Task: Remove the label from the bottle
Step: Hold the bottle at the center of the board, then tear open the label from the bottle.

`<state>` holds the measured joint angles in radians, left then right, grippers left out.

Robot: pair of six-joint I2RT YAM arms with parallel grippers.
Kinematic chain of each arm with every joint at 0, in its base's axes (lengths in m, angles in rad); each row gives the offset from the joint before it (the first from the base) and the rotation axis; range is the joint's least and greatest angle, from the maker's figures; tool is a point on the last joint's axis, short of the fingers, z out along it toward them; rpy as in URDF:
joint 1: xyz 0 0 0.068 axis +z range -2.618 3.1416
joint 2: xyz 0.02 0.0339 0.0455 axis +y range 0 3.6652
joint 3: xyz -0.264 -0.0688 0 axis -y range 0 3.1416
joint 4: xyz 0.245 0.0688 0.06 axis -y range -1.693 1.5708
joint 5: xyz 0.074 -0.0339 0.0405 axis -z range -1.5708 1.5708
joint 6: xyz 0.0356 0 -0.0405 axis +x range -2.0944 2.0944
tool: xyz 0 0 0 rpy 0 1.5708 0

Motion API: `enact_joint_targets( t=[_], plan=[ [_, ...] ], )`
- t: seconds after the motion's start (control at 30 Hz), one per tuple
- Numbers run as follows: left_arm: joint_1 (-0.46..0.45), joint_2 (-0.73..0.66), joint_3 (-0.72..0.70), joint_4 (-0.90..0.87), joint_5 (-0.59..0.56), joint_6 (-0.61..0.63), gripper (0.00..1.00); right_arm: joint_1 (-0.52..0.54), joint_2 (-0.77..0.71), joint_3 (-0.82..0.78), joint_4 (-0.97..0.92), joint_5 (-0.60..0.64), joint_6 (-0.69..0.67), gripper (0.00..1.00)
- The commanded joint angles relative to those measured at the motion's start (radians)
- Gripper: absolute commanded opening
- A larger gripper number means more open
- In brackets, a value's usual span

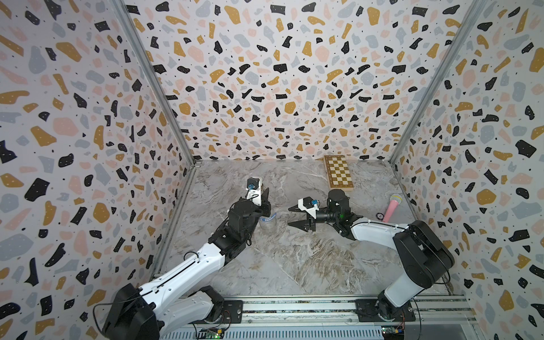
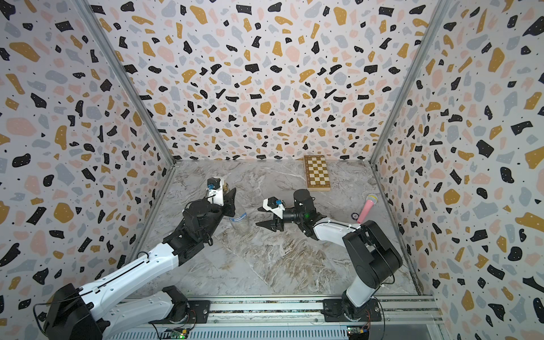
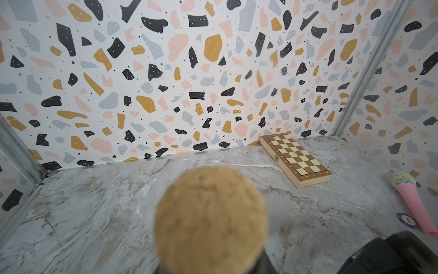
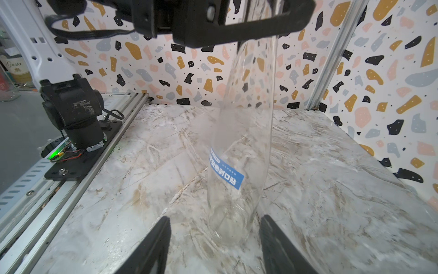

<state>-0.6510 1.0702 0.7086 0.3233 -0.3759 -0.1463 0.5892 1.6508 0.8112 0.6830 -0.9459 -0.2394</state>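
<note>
The clear glass bottle [image 4: 246, 113] has its base on the marble table and leans a little. Its tan cork [image 3: 211, 220] shows large in the left wrist view, blurred. My left gripper [image 1: 263, 192] is shut on the bottle's neck just under the cork [image 2: 226, 186]. The blue label [image 4: 226, 172] with white print is stuck low on the body and shows in both top views [image 1: 269, 218] [image 2: 239, 217]. My right gripper [image 4: 214, 229] is open, level with the bottle's body, its two black fingers [image 4: 161, 239] apart and not touching the glass.
A wooden chessboard [image 1: 338, 175] lies at the back right against the wall. A pink toy microphone [image 1: 393, 207] and a small dark disc [image 1: 380, 217] lie by the right wall. The metal rail [image 1: 294, 306] with both arm bases runs along the front.
</note>
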Motion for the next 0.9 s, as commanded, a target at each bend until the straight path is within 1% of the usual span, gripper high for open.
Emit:
enact_joint_targets(
  t=[0.0,0.13,0.3,0.47,0.87],
  plan=[
    [-0.002,-0.015,0.005,0.162,-0.008,0.000,0.00,0.005,0.021,0.022,0.069,-0.001,0.068,0.60],
    [-0.002,-0.018,-0.014,0.187,0.005,0.008,0.00,0.023,0.054,0.036,0.084,-0.014,0.068,0.59],
    [-0.002,-0.019,-0.035,0.201,0.029,0.008,0.00,0.041,0.102,0.088,0.062,-0.043,0.064,0.59],
    [-0.002,-0.013,-0.040,0.203,0.058,0.007,0.00,0.055,0.149,0.139,0.057,-0.044,0.075,0.59],
    [-0.002,-0.003,-0.043,0.212,0.078,0.011,0.00,0.068,0.190,0.166,0.078,-0.042,0.092,0.59]
  ],
)
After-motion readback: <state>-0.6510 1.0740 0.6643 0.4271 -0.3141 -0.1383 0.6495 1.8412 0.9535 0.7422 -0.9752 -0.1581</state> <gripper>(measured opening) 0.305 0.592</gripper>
